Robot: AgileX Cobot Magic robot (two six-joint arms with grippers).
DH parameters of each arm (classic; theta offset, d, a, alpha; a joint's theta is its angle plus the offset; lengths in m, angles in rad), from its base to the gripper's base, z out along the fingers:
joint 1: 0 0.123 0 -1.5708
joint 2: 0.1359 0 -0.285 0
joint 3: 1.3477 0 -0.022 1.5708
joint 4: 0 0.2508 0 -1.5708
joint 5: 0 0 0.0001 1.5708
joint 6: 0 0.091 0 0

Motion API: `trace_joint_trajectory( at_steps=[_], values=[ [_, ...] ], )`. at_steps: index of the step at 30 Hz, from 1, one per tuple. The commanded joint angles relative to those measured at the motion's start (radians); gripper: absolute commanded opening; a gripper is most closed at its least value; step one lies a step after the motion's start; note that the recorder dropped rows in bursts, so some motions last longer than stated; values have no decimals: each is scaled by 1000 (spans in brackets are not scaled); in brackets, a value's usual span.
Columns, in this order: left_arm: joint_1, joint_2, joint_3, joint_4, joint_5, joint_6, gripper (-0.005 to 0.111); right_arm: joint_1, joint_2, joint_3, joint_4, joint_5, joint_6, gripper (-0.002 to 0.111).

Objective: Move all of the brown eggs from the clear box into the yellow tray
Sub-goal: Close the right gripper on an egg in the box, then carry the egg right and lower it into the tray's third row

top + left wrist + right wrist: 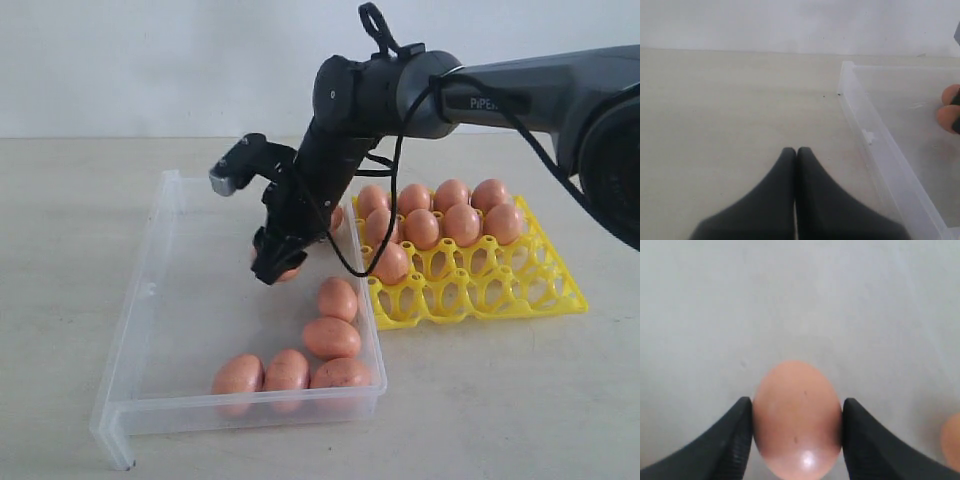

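Pale table (80, 210) all around. Mid-frame, my right claw (796, 405) hugs one egg (797, 430) on both sides, to carry it from box (140, 330) to tray (505, 295). My left claw (796, 151) rests shut, empty.

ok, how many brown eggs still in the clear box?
7 brown eggs: three along the clear box's near wall, two behind them by its right wall, one just behind the arm, one gripped in the right claw. The arm may hide more.
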Motion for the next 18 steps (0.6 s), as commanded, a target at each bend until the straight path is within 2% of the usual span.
trace_joint_trajectory(
  at_steps=[1,5,8,11,15,18],
  values=[
    [-4,-1,3,1,2,-2,-4,-8,-66,-4,339,-32,0,0],
    [-4,-1,3,1,0,-2,-4,-6,-78,15,604,-132,-13,0],
    [-4,-1,3,1,0,-2,-4,3,-134,148,782,-366,4,-1],
    [-4,-1,3,1,0,-2,-4,41,-250,330,832,-768,-20,-1],
    [-4,-1,3,1,0,-2,-4,125,-425,555,815,-1356,-178,-1],
    [-4,-1,3,1,0,-2,-4,134,-490,679,819,-1752,-123,-1]
  ],
)
